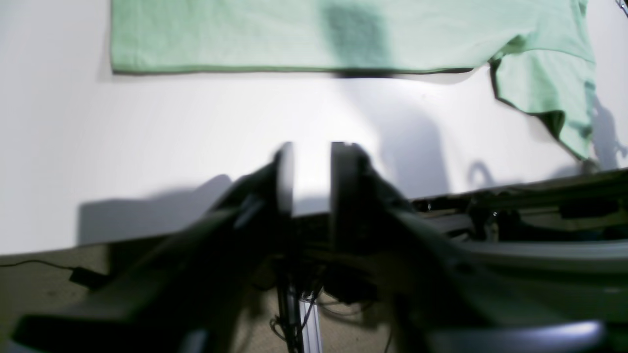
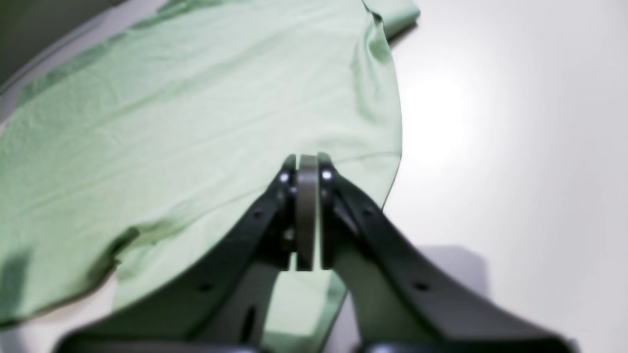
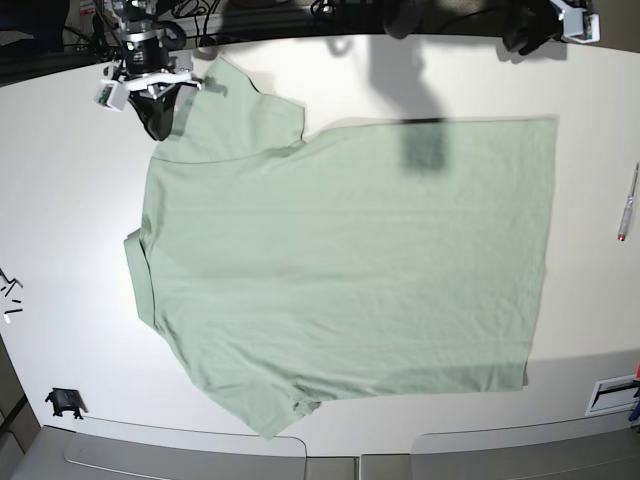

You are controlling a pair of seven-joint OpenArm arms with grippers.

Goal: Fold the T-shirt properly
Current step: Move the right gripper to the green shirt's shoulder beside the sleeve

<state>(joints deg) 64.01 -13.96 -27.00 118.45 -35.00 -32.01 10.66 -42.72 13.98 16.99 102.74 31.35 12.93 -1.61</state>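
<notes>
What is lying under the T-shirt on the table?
The T-shirt lies spread flat on the white table. Only bare tabletop shows around its edges. The cloth covers whatever is beneath it, so anything there cannot be seen; no bump shows.

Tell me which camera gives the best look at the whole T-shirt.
The base view: it shows the T-shirt whole, spread flat on the white table, both sleeves and the hem visible. The left wrist view catches only one straight edge and a sleeve. The right wrist view shows a blurred stretch of cloth behind the right gripper.
</notes>
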